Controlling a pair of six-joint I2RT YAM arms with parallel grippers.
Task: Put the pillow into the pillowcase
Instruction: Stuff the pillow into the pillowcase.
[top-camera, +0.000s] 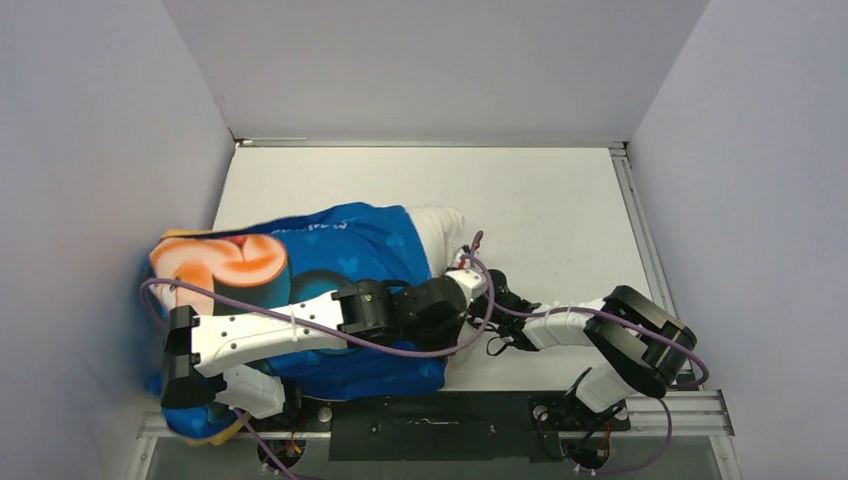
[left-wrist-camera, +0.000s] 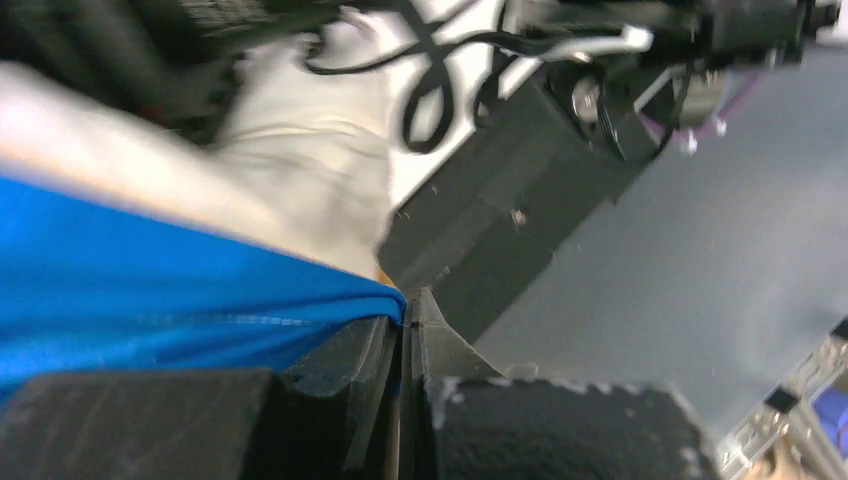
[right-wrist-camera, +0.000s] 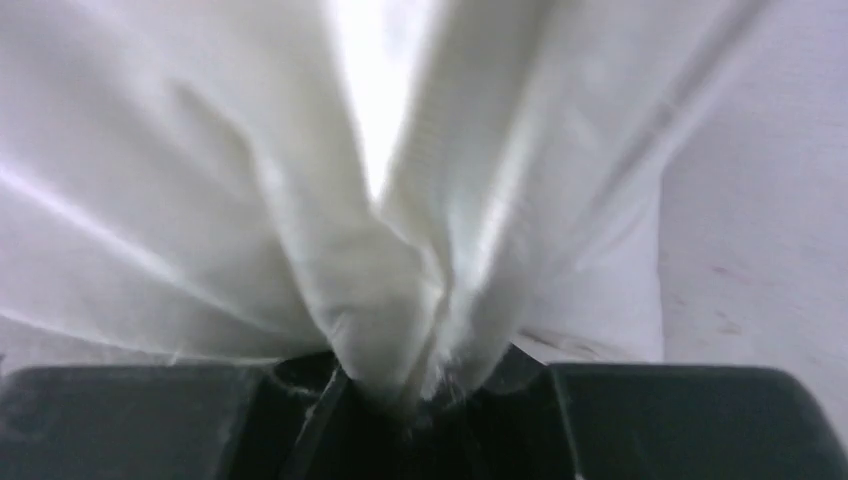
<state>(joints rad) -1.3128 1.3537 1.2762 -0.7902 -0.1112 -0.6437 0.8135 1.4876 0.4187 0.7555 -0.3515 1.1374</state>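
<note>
The pillowcase (top-camera: 340, 245), blue face up with a Mickey print, lies across the left of the table. The off-white pillow (top-camera: 440, 228) sticks out of its right end. Both arms meet at that end. In the left wrist view my left gripper (left-wrist-camera: 405, 312) is shut on the blue pillowcase (left-wrist-camera: 150, 290) hem, with the pillow (left-wrist-camera: 300, 170) just beyond it. My right gripper (right-wrist-camera: 420, 385) is shut on a bunched fold of the pillow (right-wrist-camera: 400, 290), which fills the right wrist view. In the top view the arms hide both pairs of fingertips.
White table (top-camera: 545, 200) boxed in by pale walls on three sides. A metal rail (top-camera: 640, 230) runs along its right edge. Purple cables (top-camera: 400, 350) loop over the arms and the pillowcase. The arm bases sit on a black plate (top-camera: 430, 425) at the near edge.
</note>
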